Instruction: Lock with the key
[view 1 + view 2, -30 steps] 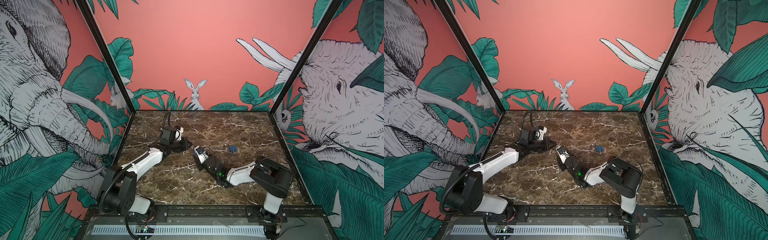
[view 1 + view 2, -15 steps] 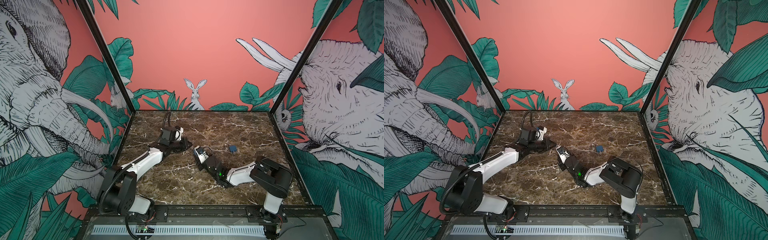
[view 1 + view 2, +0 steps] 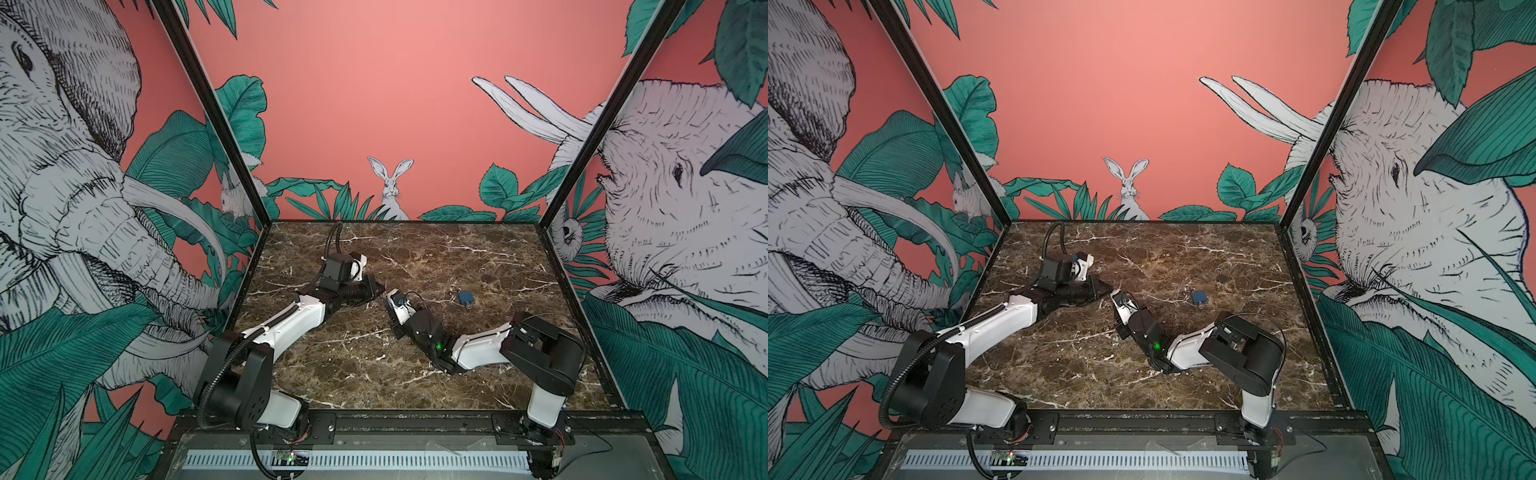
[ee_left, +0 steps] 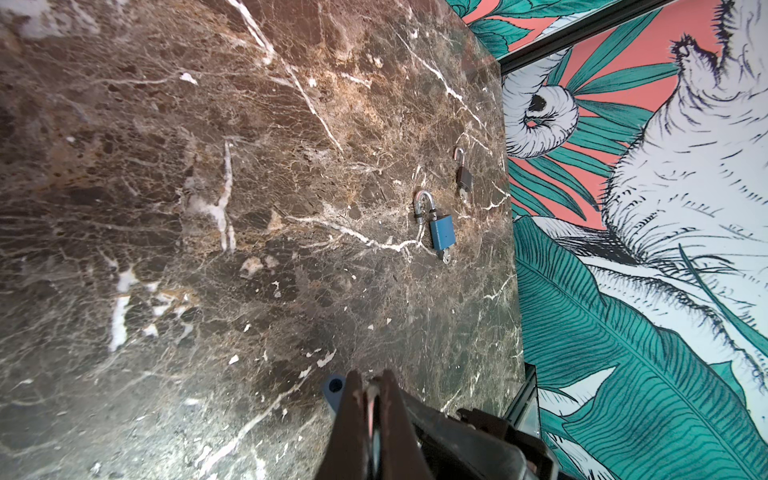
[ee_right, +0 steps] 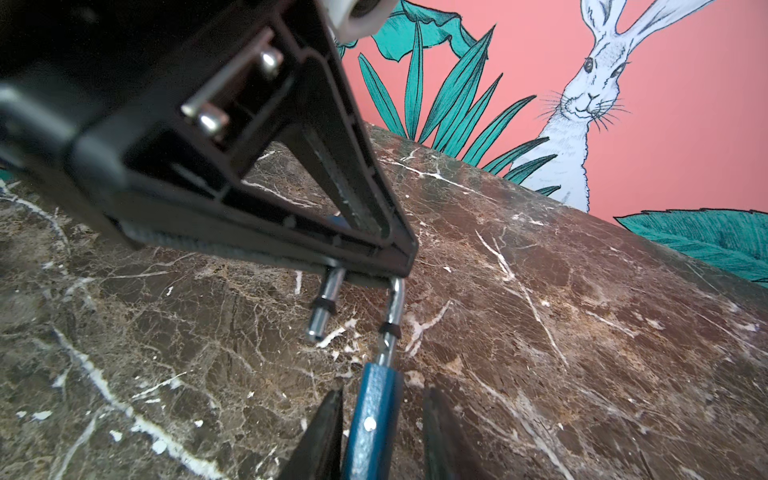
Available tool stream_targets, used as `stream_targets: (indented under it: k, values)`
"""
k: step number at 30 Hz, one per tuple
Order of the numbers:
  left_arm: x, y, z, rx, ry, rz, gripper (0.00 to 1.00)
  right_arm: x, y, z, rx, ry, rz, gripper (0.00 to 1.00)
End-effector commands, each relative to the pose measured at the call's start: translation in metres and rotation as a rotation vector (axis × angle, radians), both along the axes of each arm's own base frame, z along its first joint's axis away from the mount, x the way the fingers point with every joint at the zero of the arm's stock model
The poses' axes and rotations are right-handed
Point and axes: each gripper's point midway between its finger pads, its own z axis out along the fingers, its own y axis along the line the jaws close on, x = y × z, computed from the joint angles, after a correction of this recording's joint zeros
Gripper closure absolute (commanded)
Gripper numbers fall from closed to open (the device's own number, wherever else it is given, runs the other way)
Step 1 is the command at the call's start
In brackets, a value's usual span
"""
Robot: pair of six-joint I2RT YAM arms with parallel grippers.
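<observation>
Left claw [image 4: 370,388]: fingers pressed together, pinching the bend of the shackle [image 5: 395,307]. Right claw [image 5: 384,401]: jaws spread astride the lock [image 5: 374,415]. One finger is at the side of its blue body [image 5: 372,444] and a gap shows at the other, so it is not clamped.

The lock is held well up over the table [image 4: 208,208], near mid-table; it does not touch. The shackle is open: the short leg [image 5: 322,318] hangs free of the body.

Handling, judged: small, all metal, rigid, dense for its size. The chrome shackle and painted faces are likely slick. The body can swivel on the long leg, so grip the flat faces squarely, clear of the keyway end (hidden here; no key seen in this lock).

Around:
- Spare lock [image 4: 441,232]: also blue, flat on the table, with a key [image 4: 446,259] in its base; its shackle looks open.
- Grey lock [image 4: 464,178]: just beyond it, nearer the wall [image 4: 623,291].

Both are well apart from the claws, and nothing lies between. The closest obstacle to each claw is the other claw.
</observation>
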Motion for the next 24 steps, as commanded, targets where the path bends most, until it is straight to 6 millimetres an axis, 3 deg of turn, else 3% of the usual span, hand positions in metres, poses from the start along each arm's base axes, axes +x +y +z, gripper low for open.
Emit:
stream_targets:
  k: [1,16,24]
  values:
    - [0.0042,-0.0027,0.0266,-0.038,-0.057,-0.002,1.00,-0.0003,0.0066,0.0059,0.015,-0.005,0.007,0.67]
    - [0.0053,-0.0027,0.0259,-0.036,-0.057,0.000,1.00,-0.0016,0.0030,0.0044,0.013,0.002,0.004,0.68]
    - [0.0046,-0.0031,0.0217,-0.031,-0.049,-0.006,1.00,-0.0043,0.0038,0.0094,0.029,0.001,0.019,0.81]
